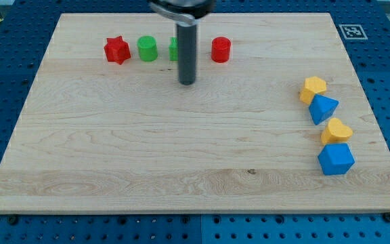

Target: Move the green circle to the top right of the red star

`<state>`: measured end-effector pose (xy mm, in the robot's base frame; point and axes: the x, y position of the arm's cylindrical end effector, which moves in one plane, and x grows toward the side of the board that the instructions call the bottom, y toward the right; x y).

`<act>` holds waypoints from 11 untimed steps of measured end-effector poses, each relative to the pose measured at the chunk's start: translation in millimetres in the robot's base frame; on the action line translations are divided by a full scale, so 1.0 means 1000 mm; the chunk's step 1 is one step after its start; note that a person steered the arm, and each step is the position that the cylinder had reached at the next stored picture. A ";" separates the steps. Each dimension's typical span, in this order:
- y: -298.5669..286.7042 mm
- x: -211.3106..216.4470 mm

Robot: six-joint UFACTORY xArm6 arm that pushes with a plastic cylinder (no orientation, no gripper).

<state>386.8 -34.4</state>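
Note:
The red star (117, 50) lies near the view's top left of the wooden board. The green circle (147, 49) stands just to its right, a small gap between them. My tip (187, 83) rests on the board below and to the right of the green circle, about a block's width lower than the row. The rod hides most of a second green block (173, 49), whose shape I cannot make out. A red cylinder (221, 50) ends the row on the right.
At the view's right stand a yellow hexagon (313, 88), a blue block (323, 108), a yellow heart (336, 131) and a blue cube (335, 159). The wooden board (147, 156) sits on a blue perforated table. A marker tag (351, 30) is at the top right.

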 end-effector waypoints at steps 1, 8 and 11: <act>-0.001 -0.003; -0.053 -0.096; -0.047 -0.122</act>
